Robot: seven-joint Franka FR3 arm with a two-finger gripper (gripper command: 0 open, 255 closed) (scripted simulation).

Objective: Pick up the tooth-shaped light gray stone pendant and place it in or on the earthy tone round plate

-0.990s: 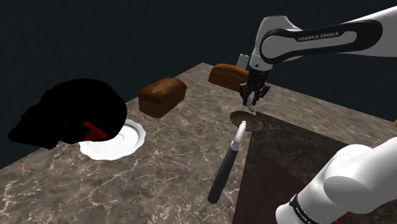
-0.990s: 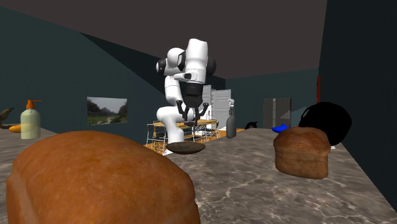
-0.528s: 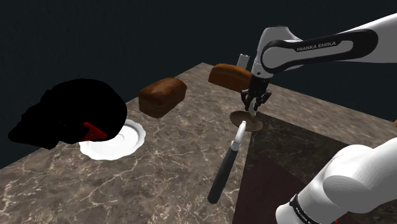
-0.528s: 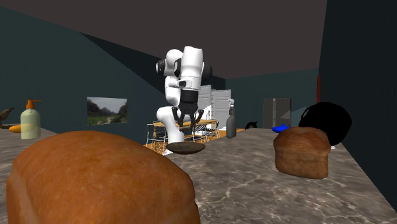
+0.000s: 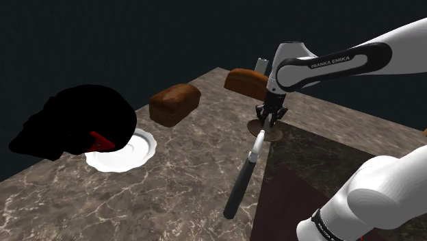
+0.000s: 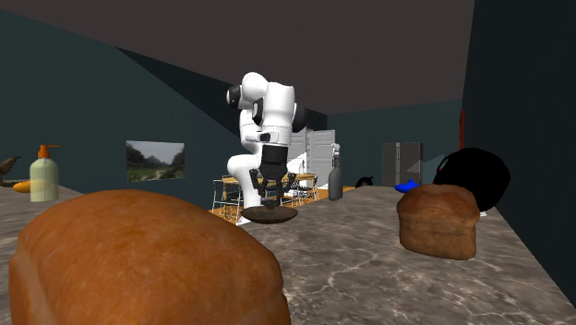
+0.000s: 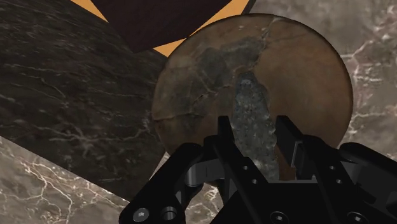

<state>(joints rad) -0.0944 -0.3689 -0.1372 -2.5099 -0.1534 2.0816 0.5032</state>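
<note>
In the wrist view a grey, mottled, tooth-shaped pendant (image 7: 253, 121) sits clasped between my two black fingers, its tip pointing away from the hand. Right under it lies the brown round plate (image 7: 305, 70), with cracked earthy markings. My gripper (image 7: 256, 130) is shut on the pendant. From the shoulder view the gripper (image 5: 268, 122) points down and hangs just over the plate (image 5: 277, 135) near the table's far side. In the second exterior view the gripper (image 6: 270, 199) is right above the plate (image 6: 270, 216); whether the pendant touches the plate I cannot tell.
A slim dark bottle with a white top stands near the plate. Two brown loaves (image 5: 175, 103) (image 5: 245, 81) sit on the marble table (image 5: 178, 185), with a white plate (image 5: 123, 150) and a black shape (image 5: 72, 123) at the shoulder view's left. A soap bottle (image 6: 43, 175) stands far off.
The arm has lowered the gripper straight down toward the brown plate, from well above it to just over it. The pendant stays in the fingers. Nothing else moved.
</note>
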